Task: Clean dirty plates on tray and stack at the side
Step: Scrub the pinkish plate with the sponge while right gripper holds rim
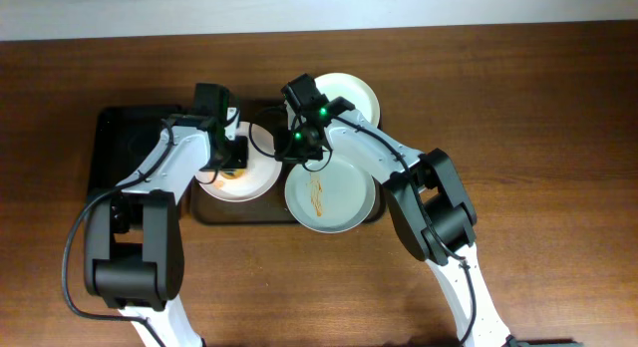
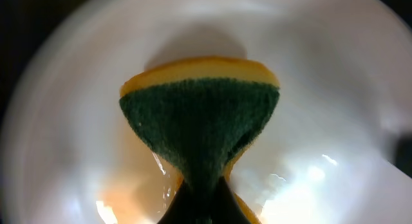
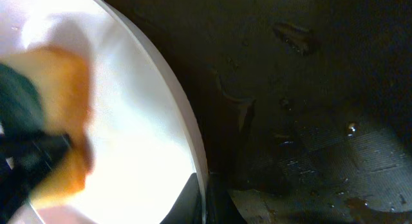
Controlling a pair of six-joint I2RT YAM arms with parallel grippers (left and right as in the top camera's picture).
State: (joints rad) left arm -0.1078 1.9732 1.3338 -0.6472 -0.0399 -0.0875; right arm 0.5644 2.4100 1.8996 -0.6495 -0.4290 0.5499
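Note:
A white plate [image 1: 251, 183] with an orange smear lies on the left of the dark brown tray [image 1: 204, 213]. My left gripper [image 1: 231, 160] is shut on a green and yellow sponge [image 2: 199, 121] pressed onto this plate [image 2: 335, 89]; its jaws [image 2: 203, 201] pinch the sponge's middle. My right gripper [image 1: 297, 153] is shut on the same plate's right rim [image 3: 193, 153], one finger on each side [image 3: 203, 195]. A pale plate [image 1: 334, 197] with orange-brown streaks lies on the tray's right. A clean-looking white plate [image 1: 354, 96] lies at the back right.
A smaller black tray [image 1: 120, 153] lies left of the brown tray, under my left arm. The brown tray's wet dark floor [image 3: 309, 89] shows right of the held rim. Brown wooden table [image 1: 538, 138] surrounds everything.

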